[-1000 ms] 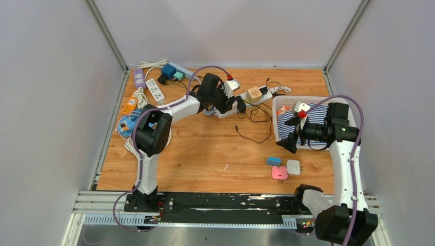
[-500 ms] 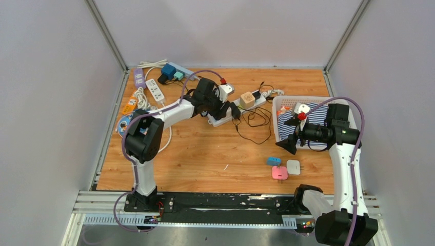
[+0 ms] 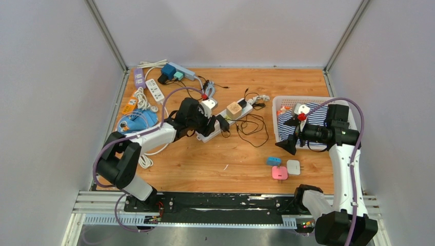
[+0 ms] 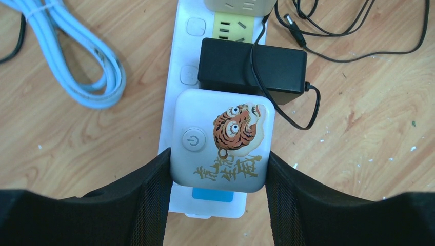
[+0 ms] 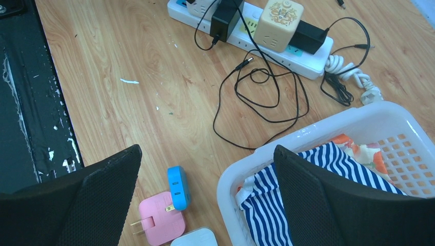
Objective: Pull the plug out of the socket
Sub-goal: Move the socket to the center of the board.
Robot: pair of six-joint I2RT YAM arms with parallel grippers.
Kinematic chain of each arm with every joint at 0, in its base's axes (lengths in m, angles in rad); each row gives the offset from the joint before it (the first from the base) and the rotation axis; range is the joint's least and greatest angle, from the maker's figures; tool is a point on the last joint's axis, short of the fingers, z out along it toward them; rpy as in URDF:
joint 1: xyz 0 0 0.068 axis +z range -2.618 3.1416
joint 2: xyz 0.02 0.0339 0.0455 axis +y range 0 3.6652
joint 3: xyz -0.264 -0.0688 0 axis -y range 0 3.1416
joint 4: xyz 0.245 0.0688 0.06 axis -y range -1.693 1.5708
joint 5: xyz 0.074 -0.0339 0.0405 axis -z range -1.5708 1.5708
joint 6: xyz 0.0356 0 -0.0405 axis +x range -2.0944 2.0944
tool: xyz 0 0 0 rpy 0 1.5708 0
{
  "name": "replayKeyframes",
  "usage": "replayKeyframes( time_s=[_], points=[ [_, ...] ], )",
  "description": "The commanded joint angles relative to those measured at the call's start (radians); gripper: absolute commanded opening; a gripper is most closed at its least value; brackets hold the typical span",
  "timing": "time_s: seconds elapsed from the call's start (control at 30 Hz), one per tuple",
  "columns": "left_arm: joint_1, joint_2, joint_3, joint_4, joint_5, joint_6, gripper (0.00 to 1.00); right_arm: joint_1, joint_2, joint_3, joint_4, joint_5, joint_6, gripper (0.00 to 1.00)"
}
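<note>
The left gripper point(image 4: 218, 156) is clamped on the white tiger-printed plug point(image 4: 220, 138), one black finger point(image 4: 149, 200) pressed against each side of its near half. The plug sits over the near end of the white power strip point(image 4: 177, 56), power button and tiger face upward. Whether its prongs are in the socket cannot be told from here. Just beyond it on the same strip is a black adapter point(image 4: 251, 69), its thin cable looping off across the wood. A beige cube charger point(image 3: 235, 109) stands farther along the strip.

The right gripper point(image 5: 206, 148) hangs with its jaws spread wide, holding nothing, above the edge of the white basket point(image 5: 308, 136) (a striped cloth point(image 5: 287, 205) lies inside). It is well apart from the strip. Below it on the wooden table point(image 5: 128, 102) lie a pink plug point(image 5: 161, 223) and a blue plug point(image 5: 178, 187), touching each other.
</note>
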State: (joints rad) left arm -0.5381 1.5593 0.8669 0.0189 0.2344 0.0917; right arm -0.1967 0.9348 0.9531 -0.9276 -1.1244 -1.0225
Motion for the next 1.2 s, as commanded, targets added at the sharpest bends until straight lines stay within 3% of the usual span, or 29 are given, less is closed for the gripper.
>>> replayKeyframes(
  time_s=[0.0,0.23,0.43,0.73,0.83,1.03,1.17],
  points=[
    [-0.007,-0.06,-0.116,-0.028,-0.05,-0.124,0.0,0.015,0.008,-0.019,0.004,-0.036,-0.001,1.0],
    [-0.046,-0.246,-0.223,-0.029,-0.113,-0.191,0.0,0.031,0.011,-0.037,0.028,-0.046,0.016,1.0],
    [-0.053,-0.39,-0.322,-0.029,-0.167,-0.248,0.0,0.13,0.036,-0.061,0.077,-0.006,0.038,1.0],
    [-0.055,-0.465,-0.414,-0.032,-0.15,-0.308,0.09,0.269,0.042,-0.082,0.121,0.05,0.058,1.0],
    [-0.062,-0.482,-0.43,-0.034,-0.145,-0.319,0.2,0.304,0.044,-0.094,0.142,0.065,0.068,1.0],
    [-0.071,-0.561,-0.453,-0.036,-0.137,-0.331,0.56,0.406,0.084,-0.131,0.211,0.162,0.084,1.0],
    [-0.071,-0.637,-0.463,-0.033,-0.121,-0.333,0.72,0.496,0.131,-0.148,0.237,0.244,0.063,1.0]
  ],
)
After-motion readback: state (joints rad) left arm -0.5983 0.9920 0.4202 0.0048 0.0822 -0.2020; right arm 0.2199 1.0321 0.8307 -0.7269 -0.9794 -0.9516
